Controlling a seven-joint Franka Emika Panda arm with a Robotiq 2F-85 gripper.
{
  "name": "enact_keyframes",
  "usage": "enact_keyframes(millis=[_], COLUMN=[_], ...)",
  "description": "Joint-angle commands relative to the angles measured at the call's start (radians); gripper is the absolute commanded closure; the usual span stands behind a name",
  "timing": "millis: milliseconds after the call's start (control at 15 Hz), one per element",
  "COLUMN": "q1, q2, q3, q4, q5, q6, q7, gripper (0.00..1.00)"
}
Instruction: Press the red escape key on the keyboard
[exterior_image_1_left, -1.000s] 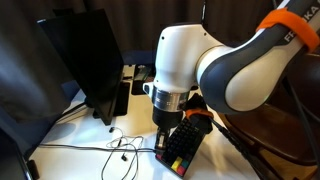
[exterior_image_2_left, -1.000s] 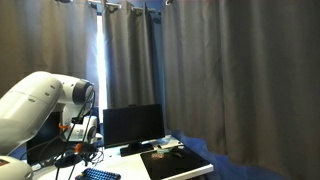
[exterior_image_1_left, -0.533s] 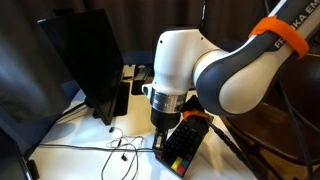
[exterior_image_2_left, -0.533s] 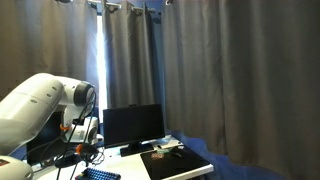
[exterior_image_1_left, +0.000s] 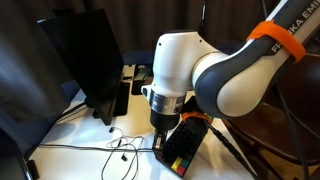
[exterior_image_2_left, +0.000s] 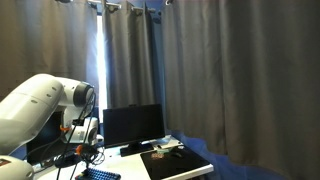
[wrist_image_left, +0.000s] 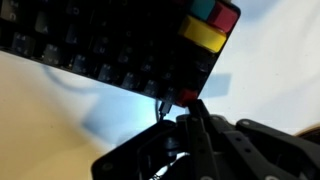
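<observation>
On the keyboard (wrist_image_left: 100, 50), closed jaws touch the red escape key (wrist_image_left: 187, 97).

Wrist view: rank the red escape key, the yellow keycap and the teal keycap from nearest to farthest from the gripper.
1. Small square red escape key, right at the gripper tips.
2. Rectangular yellow keycap, higher up the same end.
3. Small teal keycap, at the frame's top edge.

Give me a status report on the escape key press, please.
Gripper jaws shut, at keyboard corner. Red escape key right at the tips, contact unclear. Nothing between.
</observation>
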Motion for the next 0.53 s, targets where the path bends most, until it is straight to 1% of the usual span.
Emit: enact_keyframes(millis=[0,467], q1=[0.032,0.068], q2=[0.017,0.029], q3=[-0.027,-0.061], q4=[0.03,0.041], q5=[0.001,-0.01], q6=[-0.011,-0.009], q7=[-0.01,0.0], gripper=[1.0,1.0])
